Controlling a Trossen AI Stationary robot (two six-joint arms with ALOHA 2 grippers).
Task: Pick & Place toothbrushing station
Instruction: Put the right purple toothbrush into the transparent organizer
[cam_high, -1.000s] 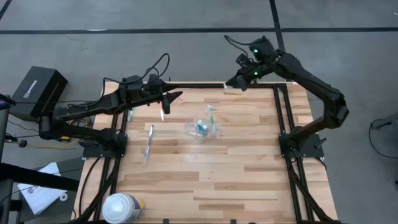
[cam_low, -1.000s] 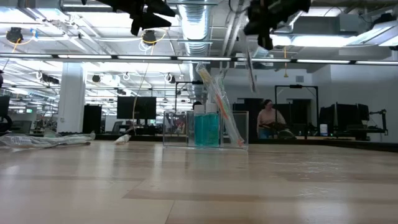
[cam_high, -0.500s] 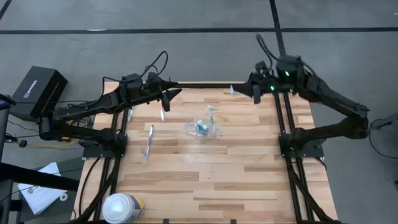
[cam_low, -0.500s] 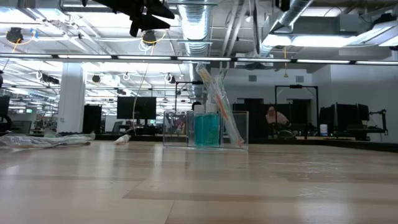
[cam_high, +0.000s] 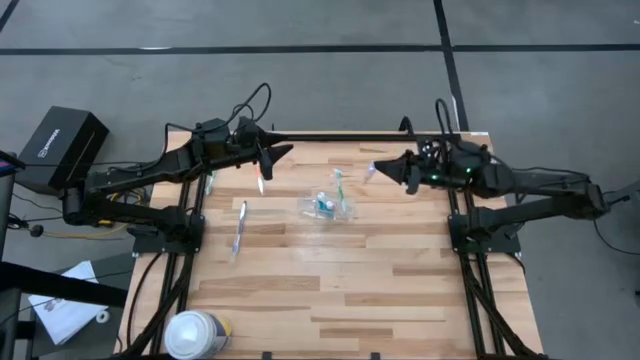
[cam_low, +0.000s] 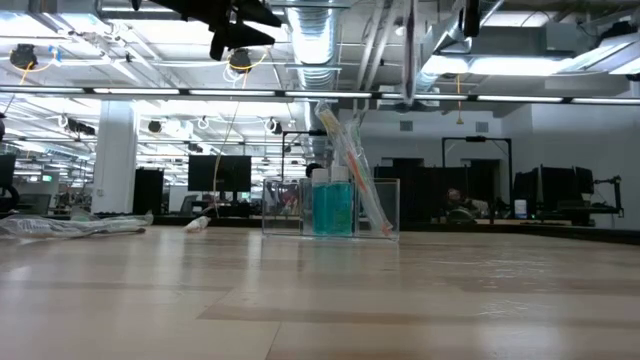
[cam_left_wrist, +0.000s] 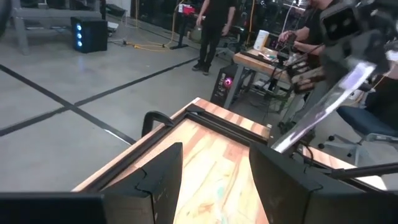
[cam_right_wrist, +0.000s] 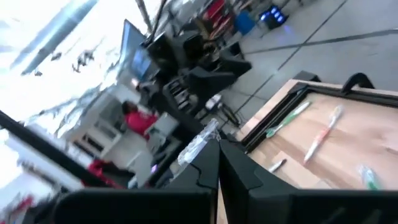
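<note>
A clear see-through cup (cam_high: 327, 207) stands mid-table, with a toothbrush (cam_low: 350, 160) leaning in it beside teal tubes (cam_low: 333, 205). Pink (cam_high: 261, 181), green (cam_high: 210, 184) and blue (cam_high: 239, 228) toothbrushes lie flat on the table's left part. My right gripper (cam_high: 386, 168) hovers to the right of the cup on its far side, pointing toward the table's left, shut on a clear whitish toothbrush (cam_right_wrist: 198, 143). My left gripper (cam_high: 285, 152) hangs open and empty above the far left of the table. My right gripper pinches the clear toothbrush near one end (cam_right_wrist: 211, 133) between its two shut fingers. The fingers lie about level, coming from the table's right. The rest of the brush (cam_left_wrist: 317, 112) sticks out past the fingertips on a slant, lifted clear of the table.
A big white canister (cam_high: 197, 335) stands at the near left corner. A black box (cam_high: 62, 148) and papers (cam_high: 65, 310) lie on the floor left of the table. Black rails (cam_high: 455, 215) run along both sides. People show in the room beyond.
My right arm has folded back and its gripper has swung from beyond the table's far edge in over the table, turning to point toward the table's left. It has stayed shut and carried the clear toothbrush along.
</note>
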